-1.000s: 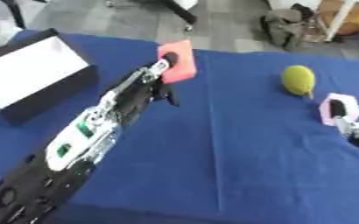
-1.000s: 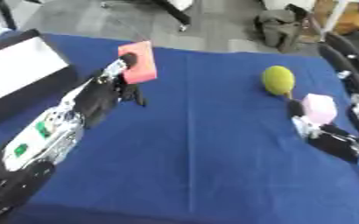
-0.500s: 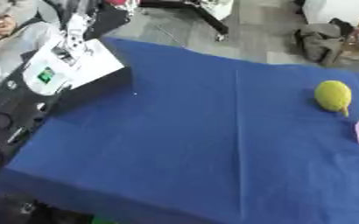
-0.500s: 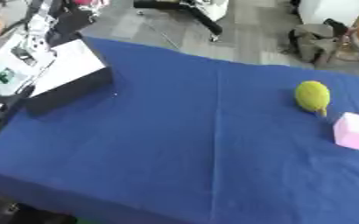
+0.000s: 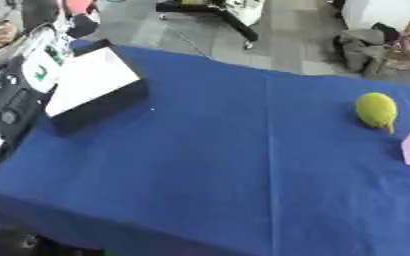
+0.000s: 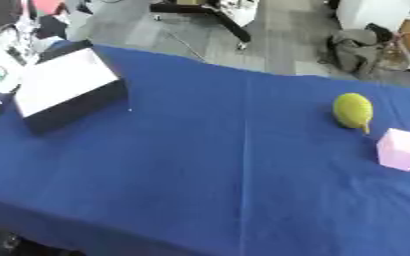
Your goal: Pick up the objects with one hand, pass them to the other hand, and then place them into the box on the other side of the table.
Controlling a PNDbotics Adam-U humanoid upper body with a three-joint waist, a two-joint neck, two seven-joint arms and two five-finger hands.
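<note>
At far left the left hand hovers past the box, carrying a red object; I cannot tell how its fingers sit. This looks like the placing step: next it must lower the object into the box. One yellow fruit and one pink block wait on the surface at right. The right hand is out of view.

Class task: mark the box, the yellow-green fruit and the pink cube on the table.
box (image 6: 64, 82), right eye view, its white top face.
yellow-green fruit (image 6: 353, 110), right eye view, middle of its body.
pink cube (image 6: 400, 149), right eye view, its front face.
</note>
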